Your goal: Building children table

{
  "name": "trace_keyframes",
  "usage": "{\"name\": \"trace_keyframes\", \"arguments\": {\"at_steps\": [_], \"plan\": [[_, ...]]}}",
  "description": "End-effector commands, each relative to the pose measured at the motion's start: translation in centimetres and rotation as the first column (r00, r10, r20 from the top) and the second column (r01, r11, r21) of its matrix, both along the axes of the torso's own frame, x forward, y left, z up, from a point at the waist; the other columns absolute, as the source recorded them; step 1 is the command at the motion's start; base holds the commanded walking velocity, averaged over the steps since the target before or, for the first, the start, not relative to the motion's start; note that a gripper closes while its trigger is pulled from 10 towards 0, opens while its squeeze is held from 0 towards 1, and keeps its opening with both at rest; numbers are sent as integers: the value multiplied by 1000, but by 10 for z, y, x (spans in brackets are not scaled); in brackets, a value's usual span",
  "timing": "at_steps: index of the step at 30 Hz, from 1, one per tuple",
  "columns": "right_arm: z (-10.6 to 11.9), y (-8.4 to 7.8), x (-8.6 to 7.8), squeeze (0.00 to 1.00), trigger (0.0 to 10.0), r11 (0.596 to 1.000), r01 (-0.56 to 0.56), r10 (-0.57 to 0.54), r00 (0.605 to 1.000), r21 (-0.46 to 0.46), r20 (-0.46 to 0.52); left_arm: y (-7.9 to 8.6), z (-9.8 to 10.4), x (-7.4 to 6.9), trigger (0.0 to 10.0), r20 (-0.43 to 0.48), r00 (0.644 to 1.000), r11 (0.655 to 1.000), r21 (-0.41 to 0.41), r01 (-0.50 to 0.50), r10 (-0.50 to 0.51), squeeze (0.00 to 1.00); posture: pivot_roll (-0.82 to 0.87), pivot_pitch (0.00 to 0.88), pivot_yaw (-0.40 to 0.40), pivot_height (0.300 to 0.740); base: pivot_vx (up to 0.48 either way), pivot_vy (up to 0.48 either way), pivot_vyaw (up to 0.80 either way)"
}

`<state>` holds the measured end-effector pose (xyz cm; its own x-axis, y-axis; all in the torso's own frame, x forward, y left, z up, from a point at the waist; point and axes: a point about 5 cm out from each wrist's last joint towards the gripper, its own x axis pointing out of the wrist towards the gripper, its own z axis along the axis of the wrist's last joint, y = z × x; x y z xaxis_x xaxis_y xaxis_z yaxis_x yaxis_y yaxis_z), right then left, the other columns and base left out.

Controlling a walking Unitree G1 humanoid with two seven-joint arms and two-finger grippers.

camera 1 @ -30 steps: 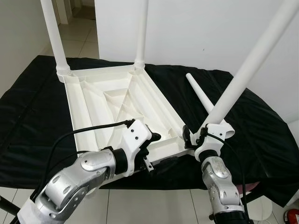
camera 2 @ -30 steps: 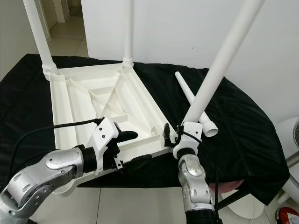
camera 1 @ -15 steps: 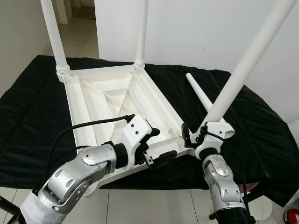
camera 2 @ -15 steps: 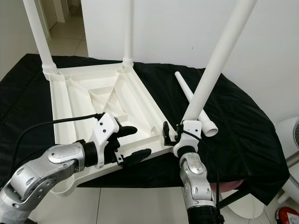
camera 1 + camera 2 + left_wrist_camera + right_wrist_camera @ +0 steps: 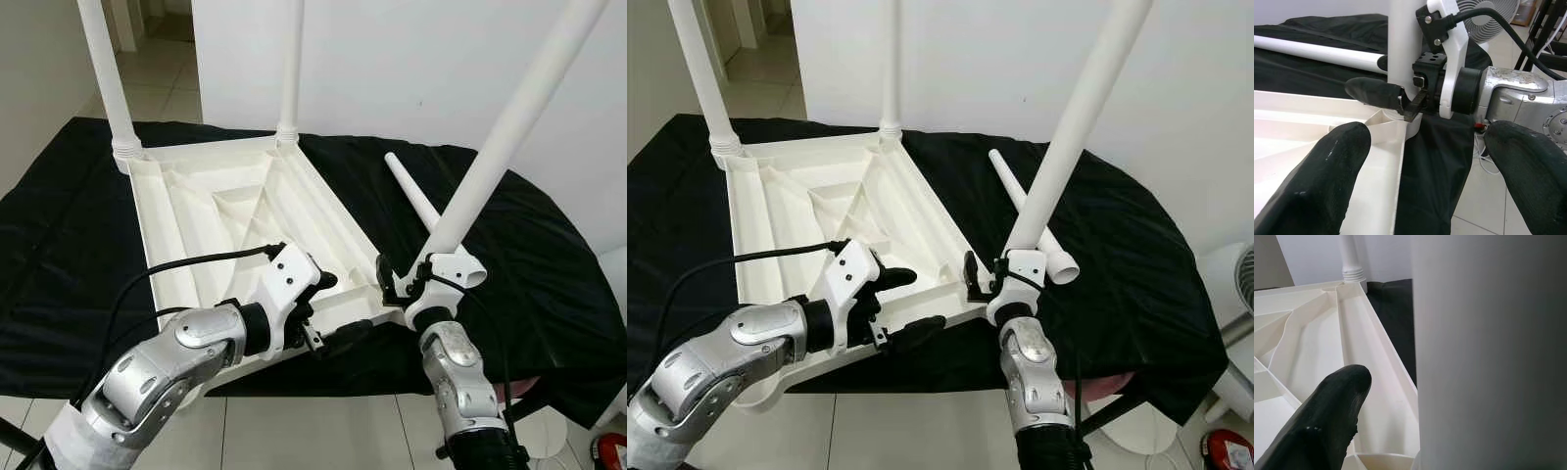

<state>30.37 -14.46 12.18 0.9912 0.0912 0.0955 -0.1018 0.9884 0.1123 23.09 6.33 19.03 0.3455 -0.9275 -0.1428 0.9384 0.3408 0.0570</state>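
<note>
Upturned tabletop (image 5: 225,211) on the bench (image 5: 549,255): two legs (image 5: 103,78) fitted; right gripper (image 5: 404,284) stands open around the third leg (image 5: 500,147) at its corner socket; left gripper (image 5: 328,308), fingers wide, straddles the tabletop's near edge; fourth leg (image 5: 416,201) lies loose.

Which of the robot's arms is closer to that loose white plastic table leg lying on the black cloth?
The right. Its end effector is open around a tilted white leg just in front of the loose white leg; the left end effector straddles the upturned white tabletop's near edge, farther away.
</note>
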Motion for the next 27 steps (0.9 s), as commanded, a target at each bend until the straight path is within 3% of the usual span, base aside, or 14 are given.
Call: {"name": "trace_keyframes", "arguments": {"at_steps": [1,5,8,17,22,24,27], "plan": [[-1,14,1,0,10000,999,-46,46,999,1,-1,-3,1,-7,10000,-9,991,991,4,130,-130,0,42,0,-82,740,0,0,0],[0,9,-3,0,10000,997,-63,64,998,-38,19,-1,1,-7,10000,-8,992,992,10,129,-129,0,39,0,-79,740,0,0,0],[-5,-5,-4,0,10000,997,-19,20,1000,-71,16,0,1,-4,10000,-6,992,992,12,122,-122,0,33,0,-75,740,0,0,0],[-3,-7,-2,0,10000,998,4,-2,999,-68,36,0,3,-2,10000,-3,991,991,15,134,-134,0,27,0,-55,740,0,0,0],[-2,-4,0,0,10000,998,20,-18,999,-54,42,0,4,-1,10000,5,990,990,23,140,-141,0,29,0,-52,740,0,0,0],[-4,11,0,0,10000,1000,-3,4,999,-20,38,1,5,2,10000,10,991,991,26,135,-135,0,32,0,-49,740,0,0,0],[-5,17,1,0,10000,1000,-11,11,999,-13,35,2,5,2,10000,10,991,991,26,132,-133,0,32,0,-49,740,0,0,0]]}}
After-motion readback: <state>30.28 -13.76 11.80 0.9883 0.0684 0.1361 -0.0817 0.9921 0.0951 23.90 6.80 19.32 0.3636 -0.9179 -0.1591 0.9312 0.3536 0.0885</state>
